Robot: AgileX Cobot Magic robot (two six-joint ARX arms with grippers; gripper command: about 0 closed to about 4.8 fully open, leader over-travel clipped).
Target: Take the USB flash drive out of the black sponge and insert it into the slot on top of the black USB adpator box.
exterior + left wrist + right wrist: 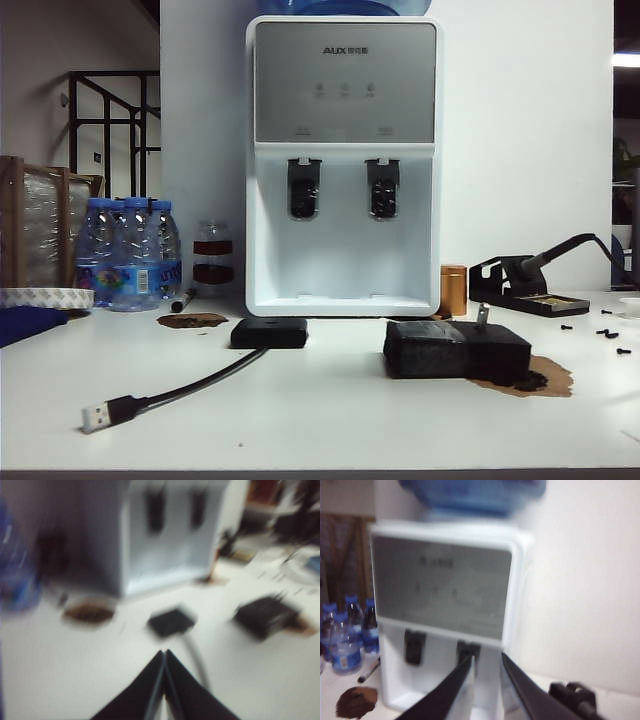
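A: Two grippers, neither in the exterior view. Left gripper (164,655): jaws pressed together to a point, nothing between them, hanging above bare table and aimed toward the box (171,622).

B: And the right gripper (486,662)?

A: Jaws a narrow slit apart, empty. It looks level at the water dispenser (445,610), well above the table. No task item shows in its view.

B: Where is the drive (482,315)?

A: Standing upright out of the sponge (455,350), near the back of the matte right part, long axis vertical. Sponge lies right of centre; box sits left of it, apart, its cable (190,385) running toward the front-left.

B: Which arm is nearer?

A: Judging by sides, the right arm; the sponge lies on its half. From its jaws the drive must lie below and forward, out of its sight.

B: What does the next move call for?

A: Probably pitch down, open wider, straddle the stick from above, pull straight up.
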